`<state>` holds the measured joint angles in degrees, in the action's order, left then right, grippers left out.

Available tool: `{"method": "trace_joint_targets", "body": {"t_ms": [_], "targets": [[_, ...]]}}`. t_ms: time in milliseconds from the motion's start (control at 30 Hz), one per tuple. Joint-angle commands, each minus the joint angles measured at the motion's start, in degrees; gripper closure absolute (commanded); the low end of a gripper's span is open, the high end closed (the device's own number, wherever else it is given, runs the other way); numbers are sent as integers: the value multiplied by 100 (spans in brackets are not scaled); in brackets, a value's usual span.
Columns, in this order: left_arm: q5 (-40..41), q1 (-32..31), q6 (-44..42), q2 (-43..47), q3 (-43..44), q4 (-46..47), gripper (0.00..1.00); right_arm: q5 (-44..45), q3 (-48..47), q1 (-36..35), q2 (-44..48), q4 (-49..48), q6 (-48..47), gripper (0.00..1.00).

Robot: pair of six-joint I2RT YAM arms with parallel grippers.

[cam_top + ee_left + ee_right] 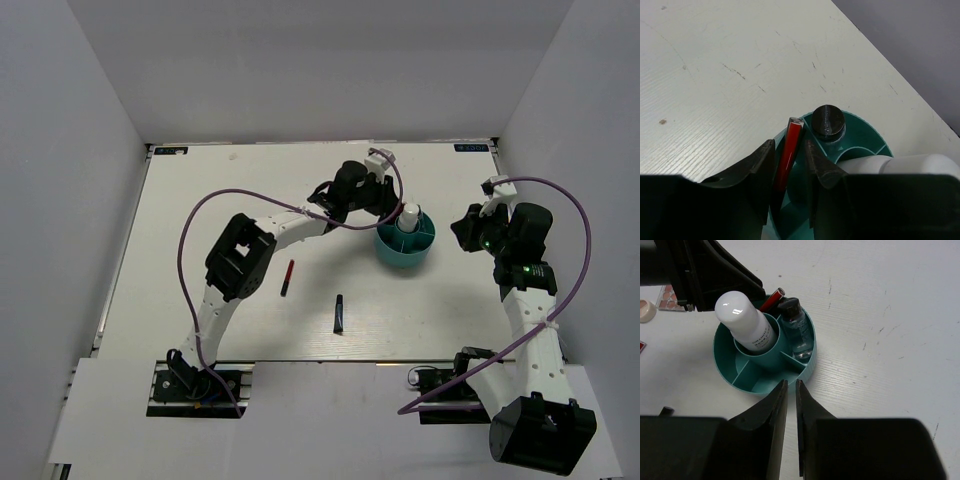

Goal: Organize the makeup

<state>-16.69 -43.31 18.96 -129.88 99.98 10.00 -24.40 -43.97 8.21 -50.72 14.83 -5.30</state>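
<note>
A teal divided tub (400,255) stands right of the table's centre. Its middle cup holds a white bottle (742,317), and an outer compartment holds a dark-capped bottle (796,322). A slim red tube (790,150) leans in the tub beside that bottle, its tip above the rim. My left gripper (789,145) hangs over the tub with its jaws slightly apart around the tube, the right finger clear of it. My right gripper (791,382) sits just right of the tub, shut and empty. A red-and-black tube (287,277) and a black tube (339,313) lie on the table.
A pink-toned palette (667,295) and a round beige compact (646,310) lie left of the tub, partly behind the left arm. Grey walls close in the table at the back and on both sides. Purple cables loop over both arms.
</note>
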Motion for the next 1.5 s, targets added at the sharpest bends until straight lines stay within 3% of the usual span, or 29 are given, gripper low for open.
{"method": "trace_joint_targets", "body": {"t_ms": [0,33,133,167,267,333,400,433,467,500,533,567,667,700,733,767,833,867,1200,1467], "targets": [[183,-28,-59,692,-5,90,60,-126,-7,23,44,-200,-23,81],[218,-28,-85,806,-31,99,60,-170,-7,23,45,-182,-67,78],[420,86,-112,1359,-207,46,62,-494,-16,23,53,-103,-296,51],[499,86,-121,1674,-268,-76,63,-591,-24,14,45,-86,-348,38],[921,208,-112,2220,-611,-741,70,-1109,-24,14,10,2,-533,26],[1341,270,81,2800,-988,-1600,83,-1461,-59,-3,-8,72,-665,26],[1580,270,291,3422,-1357,-2131,89,-1734,-51,-3,-17,169,-788,36],[1581,340,318,3609,-1785,-2612,92,-1830,-51,-3,-26,204,-832,45],[1581,341,345,3793,-2007,-2861,93,-2023,-51,-12,-34,248,-893,71],[1581,402,432,3987,-2209,-3072,92,-2112,-51,-21,-35,292,-946,85],[1581,402,459,4302,-2620,-3431,91,-2217,-59,-21,-43,423,-1094,96],[1581,402,512,4427,-2790,-3635,83,-2418,-77,-30,-61,511,-1200,100],[1984,455,828,4586,-3142,-4531,61,-2569,-147,-56,-122,950,-1561,99],[2063,455,976,4534,-3169,-4742,59,-2561,-165,-82,-140,1039,-1623,92],[2169,455,1039,4333,-3117,-5197,55,-2543,-174,-100,-149,1179,-1719,76],[2248,455,1144,4201,-3091,-5384,48,-2473,-182,-100,-149,1232,-1746,69],[2310,455,1215,3798,-3020,-5744,45,-2420,-165,-126,-149,1250,-1720,55],[2371,455,1241,3682,-2916,-5824,44,-2298,-165,-144,-149,1233,-1642,52],[2952,455,1356,2864,-2730,-5887,42,-2016,-42,-170,-35,1233,-1421,50],[2715,507,1233,2398,-2721,-5456,46,-1945,-24,-162,9,1215,-1386,50]]}}
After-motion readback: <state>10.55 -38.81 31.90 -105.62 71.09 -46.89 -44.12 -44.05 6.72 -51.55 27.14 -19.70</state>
